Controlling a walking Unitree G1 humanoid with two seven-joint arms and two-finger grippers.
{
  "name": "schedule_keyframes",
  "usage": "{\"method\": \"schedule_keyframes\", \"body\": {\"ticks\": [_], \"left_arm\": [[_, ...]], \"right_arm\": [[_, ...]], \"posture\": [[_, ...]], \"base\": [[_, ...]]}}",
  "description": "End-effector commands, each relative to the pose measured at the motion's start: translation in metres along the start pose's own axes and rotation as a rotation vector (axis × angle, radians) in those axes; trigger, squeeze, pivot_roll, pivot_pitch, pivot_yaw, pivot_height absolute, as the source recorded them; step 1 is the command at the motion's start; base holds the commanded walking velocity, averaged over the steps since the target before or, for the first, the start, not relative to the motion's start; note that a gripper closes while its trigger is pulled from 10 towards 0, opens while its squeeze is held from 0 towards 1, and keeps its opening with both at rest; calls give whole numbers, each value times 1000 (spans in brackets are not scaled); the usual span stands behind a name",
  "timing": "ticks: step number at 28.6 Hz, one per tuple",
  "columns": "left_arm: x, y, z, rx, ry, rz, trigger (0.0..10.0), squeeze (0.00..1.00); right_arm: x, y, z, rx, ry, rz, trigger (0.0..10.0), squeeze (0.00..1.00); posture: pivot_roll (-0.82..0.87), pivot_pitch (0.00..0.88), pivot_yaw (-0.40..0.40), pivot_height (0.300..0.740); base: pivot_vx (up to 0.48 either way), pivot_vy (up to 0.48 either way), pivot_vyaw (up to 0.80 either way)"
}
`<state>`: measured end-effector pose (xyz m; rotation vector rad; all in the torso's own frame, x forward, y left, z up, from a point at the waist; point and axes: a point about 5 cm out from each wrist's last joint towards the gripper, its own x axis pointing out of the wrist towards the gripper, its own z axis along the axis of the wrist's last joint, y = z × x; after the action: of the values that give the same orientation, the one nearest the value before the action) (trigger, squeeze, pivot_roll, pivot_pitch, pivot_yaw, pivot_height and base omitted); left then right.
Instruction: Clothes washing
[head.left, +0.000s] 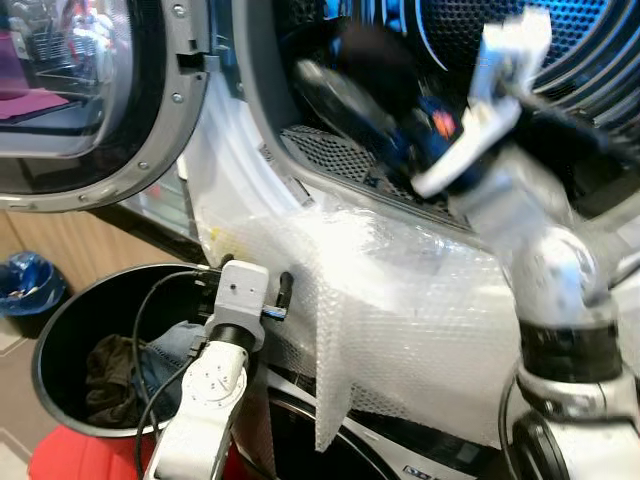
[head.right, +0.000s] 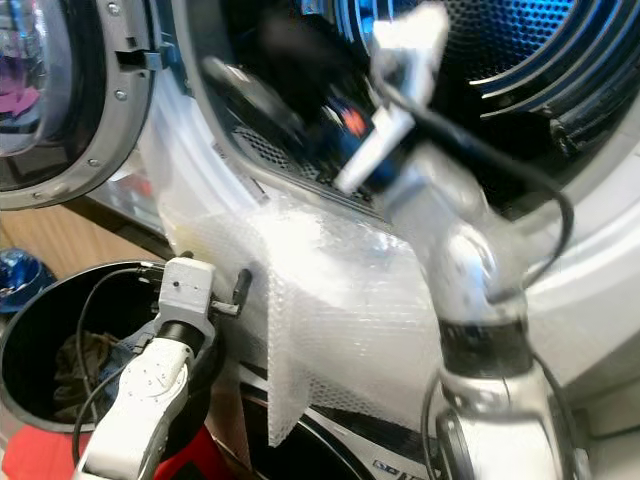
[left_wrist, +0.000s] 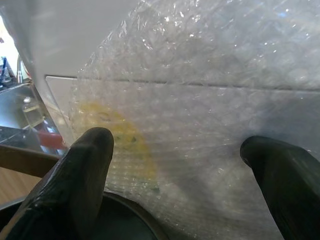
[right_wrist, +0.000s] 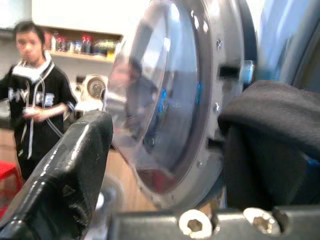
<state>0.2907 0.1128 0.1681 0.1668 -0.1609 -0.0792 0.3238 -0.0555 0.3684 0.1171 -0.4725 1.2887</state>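
My right gripper, fingers apart with dark clothing draped over one, is in front of the drum opening; my left gripper waits spread above the basket.

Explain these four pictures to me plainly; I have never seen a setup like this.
A two-armed robot stands at a front-loading washing machine with its round glass door swung open. The two wide pictures come from its head, looking down. The other two come from cameras on its wrists, looking along black fingers. The right hand is in front of the perforated metal drum with a dark garment draped over one finger. The left hand is open, against clear bubble wrap covering the machine's front. Below sits a round black laundry bin with clothes inside.
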Motion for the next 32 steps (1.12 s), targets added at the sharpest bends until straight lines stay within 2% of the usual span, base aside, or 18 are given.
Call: {"method": "schedule_keyframes", "body": {"ticks": [1, 2, 3, 4, 5, 6, 7, 9, 13, 17, 20, 22, 23, 28, 29, 30, 31, 32], "left_arm": [[4, -16, 14, -17, -60, -72, 10000, 0], [4, -16, 15, -17, -63, -71, 10000, 0], [4, -17, 15, -18, -64, -70, 10000, 0], [4, -16, 15, -18, -65, -67, 10000, 0], [4, -16, 15, -18, -65, -66, 10000, 0], [4, -17, 15, -19, -65, -66, 10000, 0], [4, -17, 15, -20, -65, -66, 10000, 0], [5, -19, 16, -24, -71, -66, 10000, 0], [4, -20, 16, -27, -72, -69, 10000, 0], [5, -22, 17, -31, -74, -79, 10000, 0], [6, -23, 17, -30, -76, -88, 10000, 0], [6, -24, 17, -30, -76, -89, 10000, 0], [6, -24, 17, -30, -76, -89, 10000, 0], [6, -25, 17, -31, -72, -95, 10000, 0], [6, -25, 17, -31, -72, -96, 10000, 0], [7, -25, 17, -33, -71, -98, 10000, 0], [7, -25, 17, -33, -71, -98, 10000, 0], [8, -25, 17, -35, -70, -99, 10000, 0]], "right_arm": [[2, -15, 8, -64, 0, -45, 10000, 0], [10, -45, 23, -176, -1, -296, 10000, 0], [12, -59, 31, -228, -7, -443, 10000, 0], [3, -85, 42, -326, 44, -804, 10000, 0], [-2, -91, 44, -363, 73, -908, 10000, 0], [-16, -100, 46, -385, 106, -1052, 10000, 0], [-26, -106, 48, -394, 124, -1135, 10000, 0], [-54, -115, 46, -334, 105, -1300, 10000, 0], [-73, -117, 37, -330, 80, -1373, 10000, 0], [-94, -125, 27, -368, 100, -1551, 10000, 0], [-116, -128, 30, -411, 130, -1690, 10000, 0], [-129, -130, 29, -382, 139, -1756, 10000, 0], [-129, -130, 29, -382, 139, -1756, 10000, 0], [-142, -132, 20, -254, 157, -1771, 10000, 0], [-140, -132, 17, -168, 144, -1733, 10000, 0], [-135, -132, 17, -17, 87, -1662, 10000, 0], [-135, -132, 17, -17, 87, -1662, 10000, 0], [-132, -131, 20, 64, 39, -1620, 10000, 0]], "posture": [[-140, 35, -117, 740], [-135, 36, -122, 740], [-135, 36, -122, 740], [-135, 36, -122, 740], [-135, 36, -122, 740], [-139, 33, -123, 740], [-139, 33, -123, 740], [-133, 30, -126, 740], [-142, 31, -122, 740], [-153, 31, -113, 740], [-151, 27, -114, 740], [-152, 24, -115, 740], [-152, 24, -115, 740], [-161, 25, -113, 740], [-169, 29, -110, 740], [-172, 28, -109, 740], [-172, 28, -109, 740], [-178, 31, -108, 740]], "base": [[0, 0, 0], [0, 0, 0], [0, 0, 0], [0, 0, 0], [0, 0, 0], [0, 0, 0], [0, 0, 0], [0, 0, 0], [0, 0, 0], [0, 0, 0], [0, 0, 0], [0, 0, 0], [0, 0, 0], [0, 0, 0], [0, 0, 0], [0, 0, 0], [0, 0, 0], [0, 0, 0]]}}
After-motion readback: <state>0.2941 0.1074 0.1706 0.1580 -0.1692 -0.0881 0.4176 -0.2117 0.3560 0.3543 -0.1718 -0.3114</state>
